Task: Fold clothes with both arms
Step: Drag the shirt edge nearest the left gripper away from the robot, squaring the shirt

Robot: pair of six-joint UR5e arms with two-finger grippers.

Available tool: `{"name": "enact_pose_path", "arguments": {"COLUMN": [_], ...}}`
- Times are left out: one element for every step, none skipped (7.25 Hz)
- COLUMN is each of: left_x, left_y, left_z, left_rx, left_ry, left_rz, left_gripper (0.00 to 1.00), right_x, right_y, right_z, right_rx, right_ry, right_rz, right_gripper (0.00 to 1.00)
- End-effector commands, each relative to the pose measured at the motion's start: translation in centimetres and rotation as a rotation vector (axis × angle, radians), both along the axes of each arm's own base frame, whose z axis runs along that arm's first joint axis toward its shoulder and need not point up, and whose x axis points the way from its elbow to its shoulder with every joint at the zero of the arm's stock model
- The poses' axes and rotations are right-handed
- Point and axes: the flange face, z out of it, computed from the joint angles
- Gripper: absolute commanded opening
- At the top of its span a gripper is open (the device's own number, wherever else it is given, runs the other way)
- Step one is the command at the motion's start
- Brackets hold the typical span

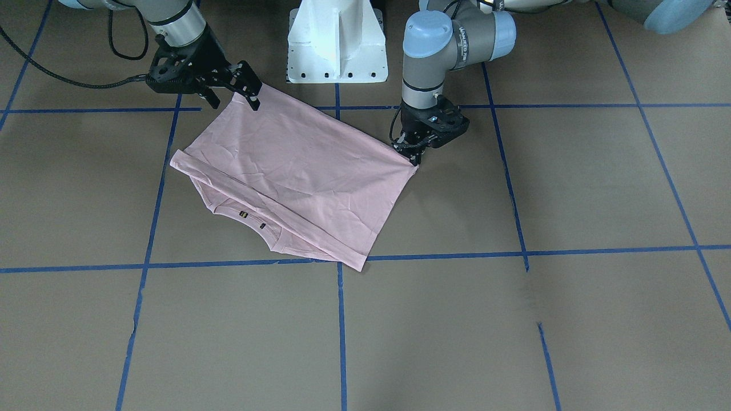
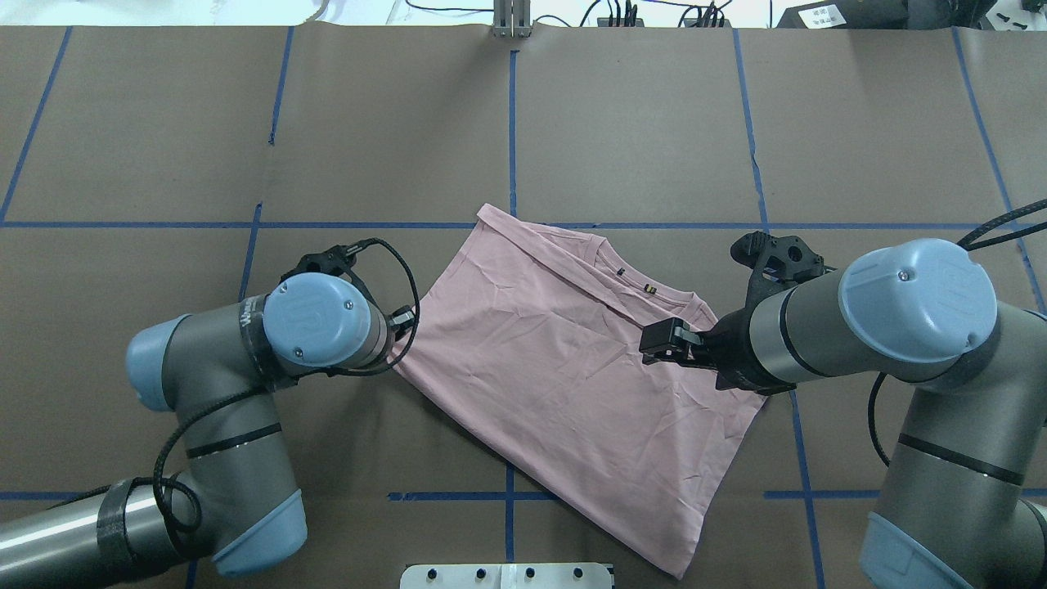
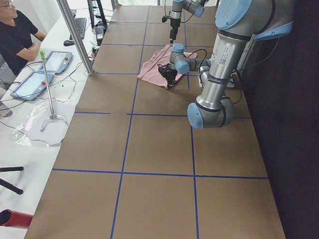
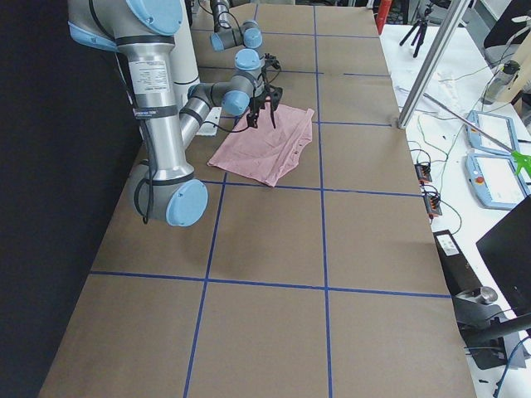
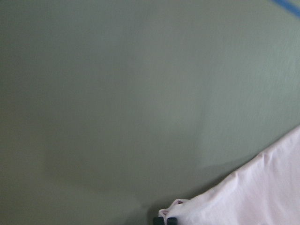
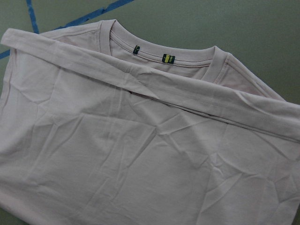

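Observation:
The pale pink T-shirt (image 1: 297,171) lies folded and skewed on the brown table, back side up, so its print is hidden. Its collar with small tags (image 6: 168,58) faces away from the robot. The shirt also shows in the overhead view (image 2: 564,384). My left gripper (image 1: 412,155) is low at the table and shut on the shirt's side corner; the pinched cloth shows at the bottom of the left wrist view (image 5: 187,208). My right gripper (image 1: 233,101) is open and empty, raised above the shirt's right part. It hovers over the cloth in the overhead view (image 2: 661,339).
The white pedestal base (image 1: 337,45) stands just behind the shirt. Blue tape lines (image 1: 340,319) grid the brown table. An operator (image 3: 15,35), tablets and a metal pole (image 3: 75,35) are beyond the table's far edge.

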Motion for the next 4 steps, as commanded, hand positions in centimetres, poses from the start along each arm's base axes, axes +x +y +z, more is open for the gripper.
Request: {"name": "enact_pose_path", "arguments": {"left_x": [-0.9, -0.4, -0.7, -1.5], "left_y": [-7.5, -11.9, -15.7, -19.0], "left_z": [0.2, 0.0, -0.3, -0.7], "left_rx": [0.057, 0.09, 0.137, 0.18], "left_ry": [-0.013, -0.017, -0.015, -0.027], "left_rz": [-0.048, -0.066, -0.073, -0.074], "left_gripper": [0.0, 0.0, 0.0, 0.0], "right_x": [-0.1, 0.0, 0.0, 0.0], "right_y": [-0.1, -0.2, -0.2, -0.2], "right_z": [0.1, 0.1, 0.1, 0.1], "right_rx": [-0.003, -0.005, -0.005, -0.006], "right_ry": [0.003, 0.003, 0.003, 0.003], "right_rz": [0.003, 0.006, 0.006, 0.006], "right_gripper": [1.0, 1.0, 1.0, 1.0]}}
